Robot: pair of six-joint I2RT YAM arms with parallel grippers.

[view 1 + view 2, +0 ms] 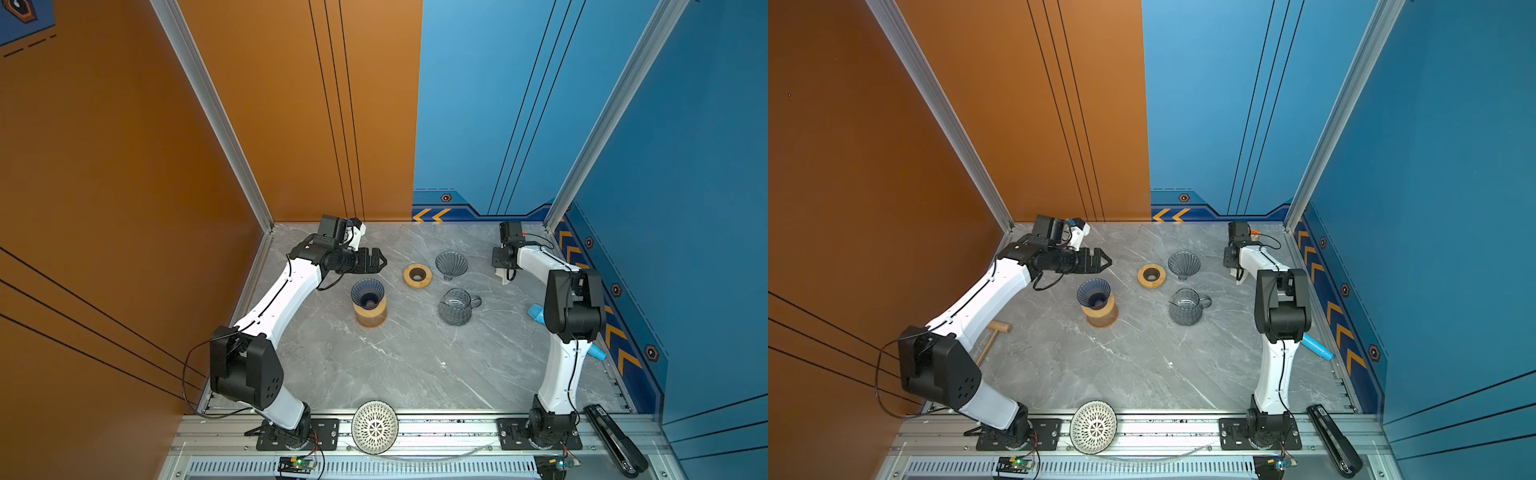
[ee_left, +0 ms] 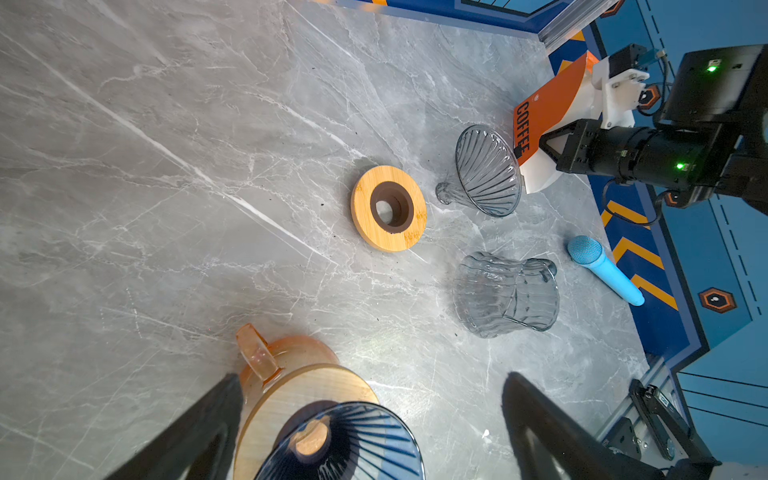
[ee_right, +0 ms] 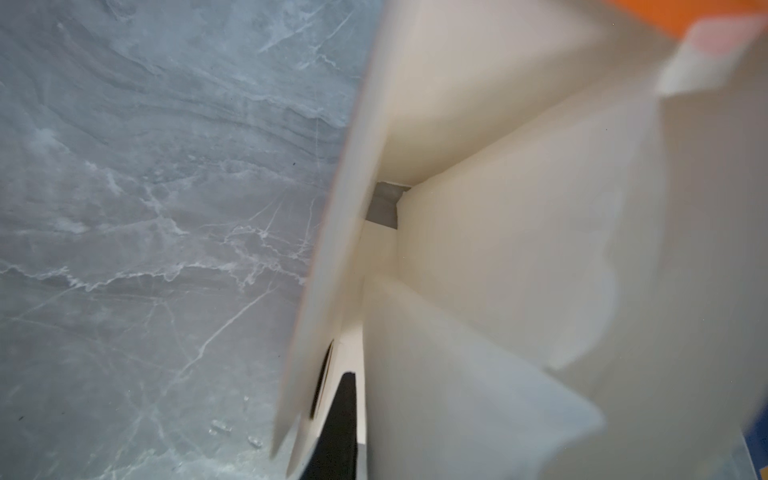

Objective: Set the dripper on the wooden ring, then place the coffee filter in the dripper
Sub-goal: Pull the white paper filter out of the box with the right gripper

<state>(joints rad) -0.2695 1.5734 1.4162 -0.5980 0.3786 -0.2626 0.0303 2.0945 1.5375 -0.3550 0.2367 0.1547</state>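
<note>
Fetching step: the right gripper [image 2: 538, 144] reaches into the filter pack [image 2: 540, 120] at the table's [image 1: 395, 365] 2 o'clock edge. No filter has reached the dripper [image 1: 368, 291] yet. It sits upright on a carafe [image 1: 371, 316] at 10 o'clock, well apart from the pack. The left gripper [image 1: 381, 261] hangs at the dripper's 12 o'clock with its jaws wide and empty.

The right jaws look nearly together at the pack's edge, but whether they pinch a filter cannot be told. The right wrist view is filled with blurred white paper and shows only 1 finger [image 3: 336, 419]. In both top views the gripper body hides most of the pack.

Next, probably, comes drawing 1 filter free without dragging the pack, then carrying it towards 9 o'clock over the cone. A 2nd dripper [image 1: 451, 264] stands upright between them.
</note>
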